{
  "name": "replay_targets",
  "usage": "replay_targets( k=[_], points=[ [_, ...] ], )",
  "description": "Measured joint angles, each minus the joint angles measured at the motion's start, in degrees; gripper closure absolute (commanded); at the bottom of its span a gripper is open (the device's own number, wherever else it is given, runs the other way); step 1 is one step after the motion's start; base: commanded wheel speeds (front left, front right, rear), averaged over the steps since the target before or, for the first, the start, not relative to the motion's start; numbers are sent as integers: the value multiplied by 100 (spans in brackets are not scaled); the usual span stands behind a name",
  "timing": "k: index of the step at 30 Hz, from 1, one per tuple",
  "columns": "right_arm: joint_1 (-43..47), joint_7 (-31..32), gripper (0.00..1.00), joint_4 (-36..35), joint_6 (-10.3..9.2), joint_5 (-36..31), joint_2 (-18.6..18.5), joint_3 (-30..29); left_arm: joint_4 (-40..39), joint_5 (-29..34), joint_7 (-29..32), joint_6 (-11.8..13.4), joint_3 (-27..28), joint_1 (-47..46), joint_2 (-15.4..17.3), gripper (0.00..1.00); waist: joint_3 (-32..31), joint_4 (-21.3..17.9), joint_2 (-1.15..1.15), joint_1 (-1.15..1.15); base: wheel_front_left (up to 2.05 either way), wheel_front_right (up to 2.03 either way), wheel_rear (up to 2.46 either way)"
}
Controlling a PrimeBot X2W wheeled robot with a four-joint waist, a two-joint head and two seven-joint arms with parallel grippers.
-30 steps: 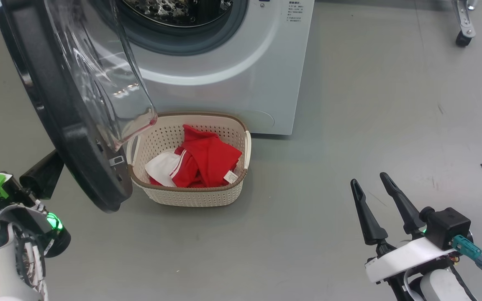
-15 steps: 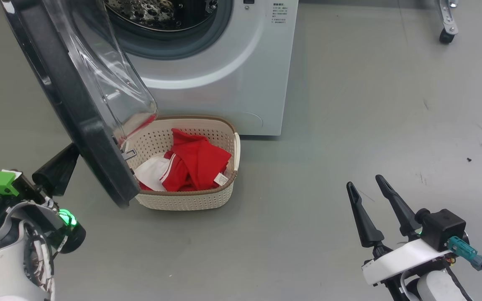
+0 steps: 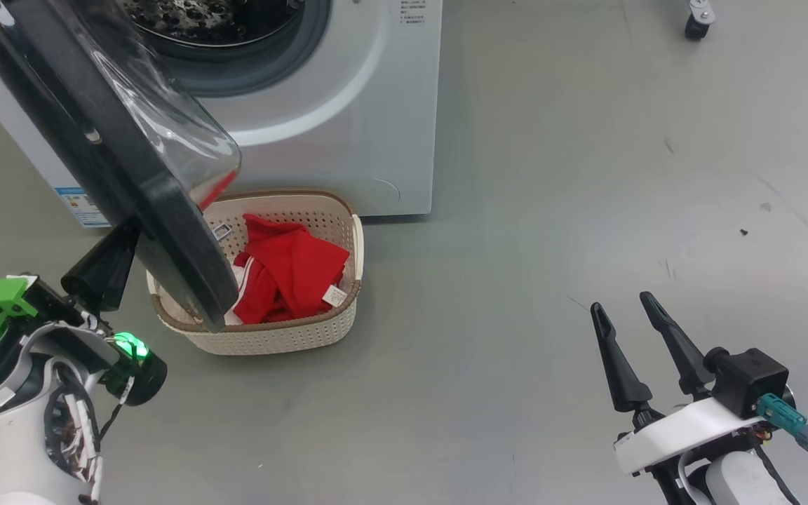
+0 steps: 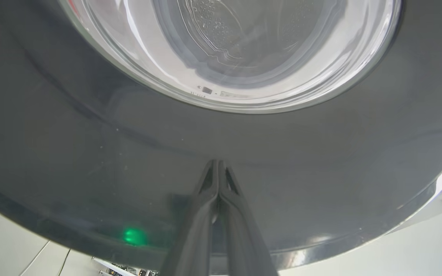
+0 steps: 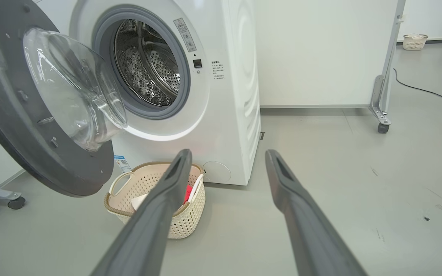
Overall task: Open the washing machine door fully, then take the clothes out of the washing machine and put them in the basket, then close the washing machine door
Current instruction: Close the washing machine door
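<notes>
- The door [image 3: 130,203] has swung closer to the washing machine [image 3: 348,126] than a second ago, and its lower rim now overlaps the basket [image 3: 285,335]. Closing looks underway.
- The clothes [image 3: 285,270] are in the basket, on the floor at the machine's front.
- The left gripper [image 4: 218,164] has its fingers pressed together and pushes on the door's black rim. The right gripper [image 3: 632,344] is spread and empty.
- The right wrist view shows the drum [image 5: 148,65] bare. The left wrist view shows the fingertip contact.

Head above, both wrists facing door [image 5: 48,103]
</notes>
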Motion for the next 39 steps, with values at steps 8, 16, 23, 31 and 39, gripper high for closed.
replay_targets(
  k=[8, 16, 23, 31, 39],
  points=[
    [-99, 1, 0, 3, 0, 1, -13, 67, -153, -623, -501, 0, -291, -9, 2, 100, 90, -297, 0, 0, 0, 0, 0],
    [-130, 1, 0, -3, 0, 16, -77, 34, -454, -911, -987, 0, -766, -17, 1, 100, 223, -560, 0, 0, 0, 0, 0],
    [-255, 0, 0, -40, 0, 78, -78, -26, -643, -1140, -1547, -53, -1037, -27, 0, 100, 382, -782, 0, 0, 0, 0, 0],
    [-354, 0, 0, -52, 0, 129, -78, -98, -773, -1467, -2180, -158, -1276, -53, 0, 100, 566, -1025, 0, 0, 0, 0, 0],
    [-410, 0, 0, -59, 0, 208, -82, -129, -878, -1703, -2810, -311, -1444, -183, 1, 100, 727, -1231, 0, 0, 0, 0, 0]
  ],
)
